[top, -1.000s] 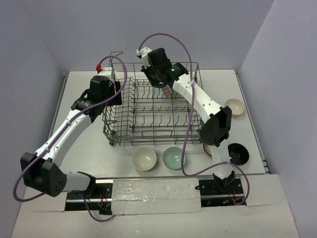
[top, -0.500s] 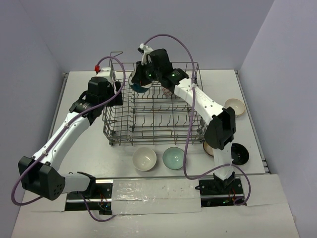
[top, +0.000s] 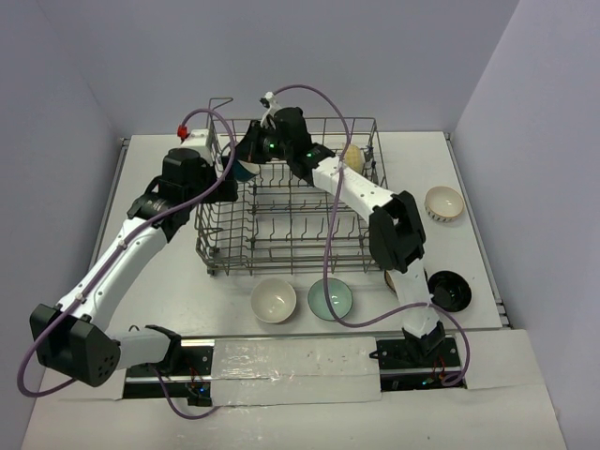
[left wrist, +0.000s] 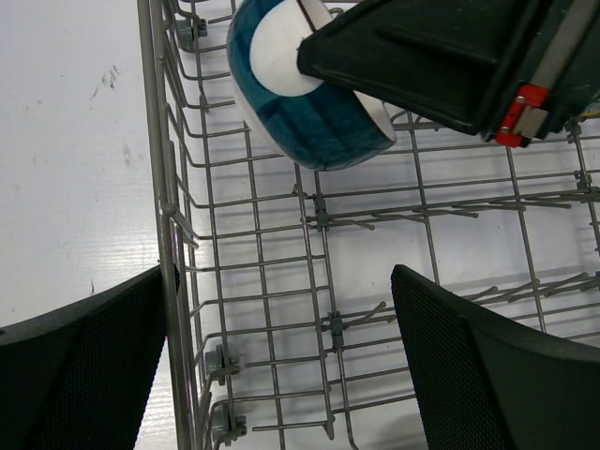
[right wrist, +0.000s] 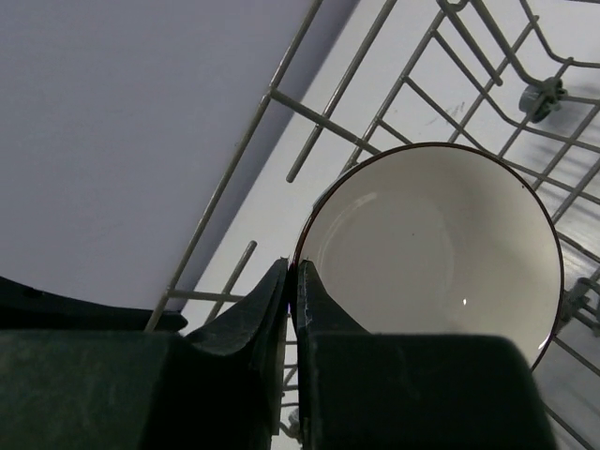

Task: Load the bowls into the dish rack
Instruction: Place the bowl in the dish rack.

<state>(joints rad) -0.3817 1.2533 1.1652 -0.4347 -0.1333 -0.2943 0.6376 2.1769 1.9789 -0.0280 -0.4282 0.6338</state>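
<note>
My right gripper (right wrist: 292, 281) is shut on the rim of a blue bowl (top: 246, 169) with a white inside (right wrist: 441, 244). It holds the bowl tilted above the far-left corner of the grey wire dish rack (top: 281, 264). In the left wrist view the blue bowl (left wrist: 309, 103) hangs over the rack floor (left wrist: 281, 281), apart from the wires. My left gripper (left wrist: 281, 319) stands wide open at the rack's left wall, one finger (left wrist: 84, 366) outside the wall, nothing between them. A cream bowl (top: 352, 157) stands in the rack's far right.
On the table in front of the rack lie a cream bowl (top: 274, 300) and a pale green bowl (top: 330, 299). A black bowl (top: 450, 291) and a patterned bowl (top: 444, 202) sit to the right. Behind the right arm a tan bowl (top: 390, 278) is half hidden.
The right arm has swung the blue bowl leftward across the rack's back to its far-left corner. The left gripper has opened wider and stayed by the left wall.
</note>
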